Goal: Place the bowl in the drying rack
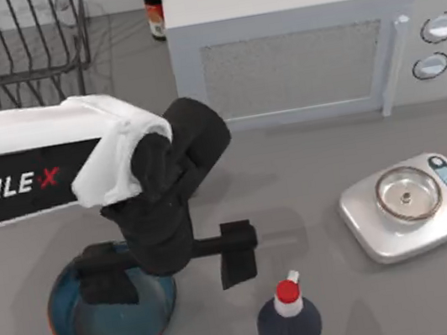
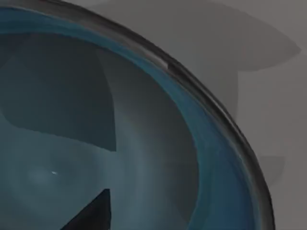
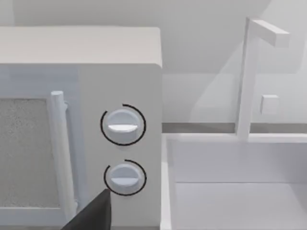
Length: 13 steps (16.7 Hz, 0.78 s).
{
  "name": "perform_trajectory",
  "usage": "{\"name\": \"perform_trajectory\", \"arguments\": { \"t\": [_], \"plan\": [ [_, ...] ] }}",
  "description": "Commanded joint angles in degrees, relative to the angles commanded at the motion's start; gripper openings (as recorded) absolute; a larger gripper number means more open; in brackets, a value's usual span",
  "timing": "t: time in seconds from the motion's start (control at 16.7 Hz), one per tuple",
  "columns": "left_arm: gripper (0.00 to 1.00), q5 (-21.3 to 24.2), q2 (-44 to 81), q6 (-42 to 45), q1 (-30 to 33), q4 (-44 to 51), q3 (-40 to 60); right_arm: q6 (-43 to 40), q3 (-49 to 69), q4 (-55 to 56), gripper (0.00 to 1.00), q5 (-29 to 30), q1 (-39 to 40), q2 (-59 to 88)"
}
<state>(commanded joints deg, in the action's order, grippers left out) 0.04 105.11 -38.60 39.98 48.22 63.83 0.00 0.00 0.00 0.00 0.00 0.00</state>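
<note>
— Wide blue-glazed bowl? Not yet racked; on the table, front left, well apart from the dark wire drying rack.
— Left gripper? Spread wide, straddling the rim, gripping nothing. Lifting, carrying, placing left.

I see a white microwave with its door handle and two round knobs, beside a white sink basin and faucet.

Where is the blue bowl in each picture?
Top view: the bowl sits at the lower left, under the left gripper.
Left wrist view: the bowl, close up.
Right wrist view: not in it.
Shared landmark: the grey table.
</note>
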Motion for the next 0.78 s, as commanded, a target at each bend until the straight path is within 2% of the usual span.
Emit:
{"name": "perform_trajectory", "arguments": {
  "t": [0.36, 0.78],
  "plan": [
    [1.00, 0.00, 0.86, -0.01, 0.03, -2.07, -1.69, 0.00, 0.00, 0.00, 1.00, 0.00, 0.00, 0.00],
    [0.47, 0.00, 0.86, -0.01, 0.03, -2.07, -1.69, 0.00, 0.00, 0.00, 1.00, 0.00, 0.00, 0.00]
  ]
}}
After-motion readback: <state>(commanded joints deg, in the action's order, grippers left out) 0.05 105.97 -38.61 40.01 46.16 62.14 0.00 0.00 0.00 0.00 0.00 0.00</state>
